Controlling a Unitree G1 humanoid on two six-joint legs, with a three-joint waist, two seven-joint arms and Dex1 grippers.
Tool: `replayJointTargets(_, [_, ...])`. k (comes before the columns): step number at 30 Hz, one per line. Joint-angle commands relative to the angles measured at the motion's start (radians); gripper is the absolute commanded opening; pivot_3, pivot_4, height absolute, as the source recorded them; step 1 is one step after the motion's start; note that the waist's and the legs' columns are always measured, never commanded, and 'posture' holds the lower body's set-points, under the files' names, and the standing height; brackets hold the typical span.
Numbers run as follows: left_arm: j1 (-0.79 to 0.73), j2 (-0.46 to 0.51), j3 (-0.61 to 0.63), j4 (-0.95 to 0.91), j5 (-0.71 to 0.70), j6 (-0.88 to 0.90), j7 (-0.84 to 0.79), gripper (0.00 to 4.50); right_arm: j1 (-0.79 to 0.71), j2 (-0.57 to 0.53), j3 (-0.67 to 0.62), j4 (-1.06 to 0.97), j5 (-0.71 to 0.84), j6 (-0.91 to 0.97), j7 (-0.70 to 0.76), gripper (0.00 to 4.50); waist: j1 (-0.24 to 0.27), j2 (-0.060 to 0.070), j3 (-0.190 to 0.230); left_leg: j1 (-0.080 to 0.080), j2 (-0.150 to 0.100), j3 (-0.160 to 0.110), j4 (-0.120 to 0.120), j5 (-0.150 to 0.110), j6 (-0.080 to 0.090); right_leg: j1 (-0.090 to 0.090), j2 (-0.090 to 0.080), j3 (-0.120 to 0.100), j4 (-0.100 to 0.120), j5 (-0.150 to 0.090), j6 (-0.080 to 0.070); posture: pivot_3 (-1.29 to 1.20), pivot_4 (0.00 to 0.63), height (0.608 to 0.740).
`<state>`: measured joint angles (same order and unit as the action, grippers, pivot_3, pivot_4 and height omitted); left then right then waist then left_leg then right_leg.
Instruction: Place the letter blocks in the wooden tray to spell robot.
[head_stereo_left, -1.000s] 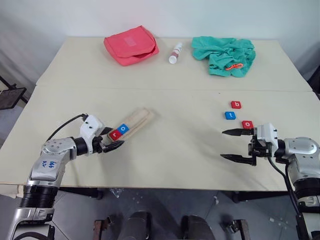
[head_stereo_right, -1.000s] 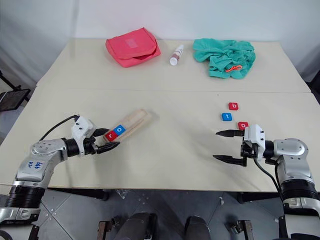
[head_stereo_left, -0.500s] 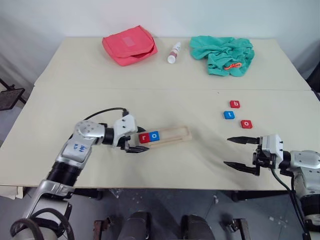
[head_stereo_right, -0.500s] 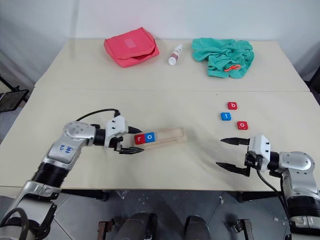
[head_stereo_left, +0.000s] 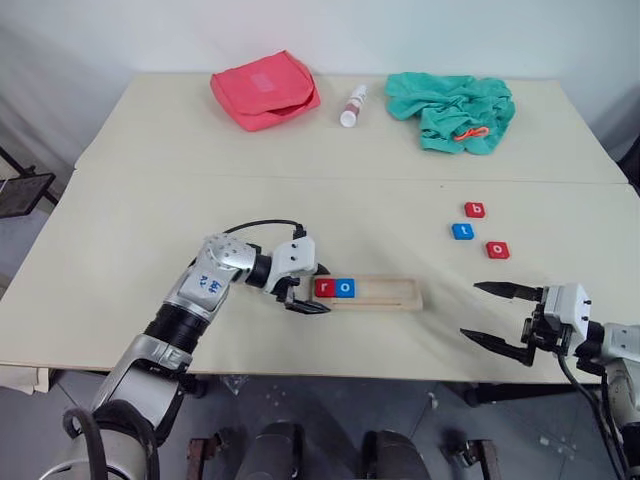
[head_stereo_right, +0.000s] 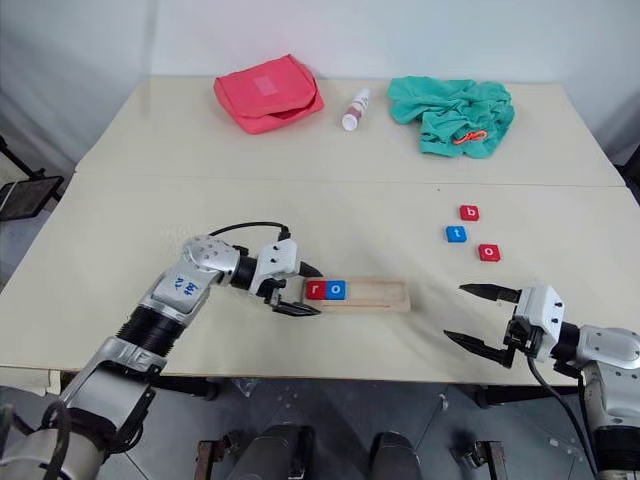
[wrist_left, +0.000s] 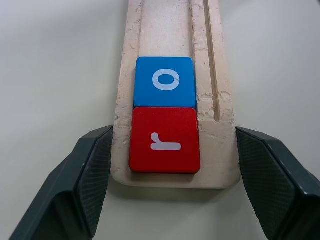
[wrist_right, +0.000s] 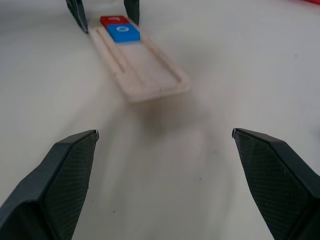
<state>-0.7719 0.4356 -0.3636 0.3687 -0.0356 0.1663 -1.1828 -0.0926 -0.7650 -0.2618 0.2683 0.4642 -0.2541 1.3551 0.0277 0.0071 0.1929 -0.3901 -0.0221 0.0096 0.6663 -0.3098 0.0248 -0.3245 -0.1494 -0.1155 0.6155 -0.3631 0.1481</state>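
The wooden tray (head_stereo_left: 385, 293) lies flat near the table's front edge, running left to right. A red r block (head_stereo_left: 324, 287) and a blue o block (head_stereo_left: 345, 288) sit side by side at its left end. My left gripper (head_stereo_left: 318, 289) is shut on that left end, one finger against each long side, as the left wrist view shows with the r block (wrist_left: 165, 141) between them. A red b block (head_stereo_left: 475, 210), a blue t block (head_stereo_left: 462, 231) and a red o block (head_stereo_left: 497, 250) lie loose on the table at the right. My right gripper (head_stereo_left: 472, 310) stands open and empty, nearer the front edge than those blocks.
A pink pouch (head_stereo_left: 264, 89), a small white bottle (head_stereo_left: 351, 104) and a crumpled green cloth (head_stereo_left: 452, 110) lie along the far side of the table. A seam crosses the tabletop between them and the blocks.
My left gripper has carried the tray with the r and o blocks to the right and turned it level with the front edge. My right gripper has drawn back toward the near right, still open.
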Motion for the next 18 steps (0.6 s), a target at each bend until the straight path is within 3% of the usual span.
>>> replayJointTargets(1, [-0.022, -0.008, -0.01, 0.001, 0.021, 0.008, -0.003, 3.4, 0.012, -0.011, -0.043, -0.037, 0.033, -0.004, -0.001, 4.5, -0.001, 0.0, 0.0, 0.0, 0.0, 0.0, 0.0, 0.0, 0.0, 0.0, 0.0, 0.0, 0.0, 0.0, 0.0, 0.0, 0.15, 0.74])
replayJointTargets(4, [-0.027, -0.014, -0.014, -0.002, 0.028, 0.029, -0.001, 3.4, 0.008, -0.013, -0.044, -0.03, 0.029, -0.006, -0.002, 4.5, 0.0, 0.0, 0.0, 0.0, 0.0, 0.0, 0.0, 0.0, 0.0, 0.0, 0.0, 0.0, 0.0, 0.0, 0.0, 0.0, 0.15, 0.74])
replayJointTargets(6, [-0.024, -0.015, -0.014, -0.008, 0.032, 0.037, 0.005, 4.11, 0.005, -0.013, -0.046, -0.027, 0.027, -0.006, -0.001, 4.5, 0.0, 0.0, 0.0, 0.0, 0.0, 0.0, 0.0, 0.0, 0.0, 0.0, 0.0, 0.0, 0.0, 0.0, 0.0, 0.0, 0.15, 0.74])
replayJointTargets(8, [-0.015, -0.012, -0.013, -0.025, 0.037, 0.053, 0.011, 4.49, 0.002, -0.016, -0.048, -0.022, 0.027, -0.005, 0.001, 4.5, 0.0, 0.0, 0.0, 0.0, 0.0, -0.001, 0.0, 0.0, 0.0, 0.0, 0.0, 0.0, 0.0, 0.0, 0.0, 0.0, 0.15, 0.74])
replayJointTargets(18, [0.111, 0.115, 0.132, -0.266, -0.084, 0.122, -0.002, 4.49, -0.005, -0.05, -0.071, -0.014, 0.03, 0.024, -0.004, 4.5, -0.003, 0.0, 0.0, 0.0, 0.001, -0.002, -0.001, 0.0, 0.0, 0.0, 0.0, 0.0, 0.0, 0.0, 0.0, 0.0, 0.15, 0.74])
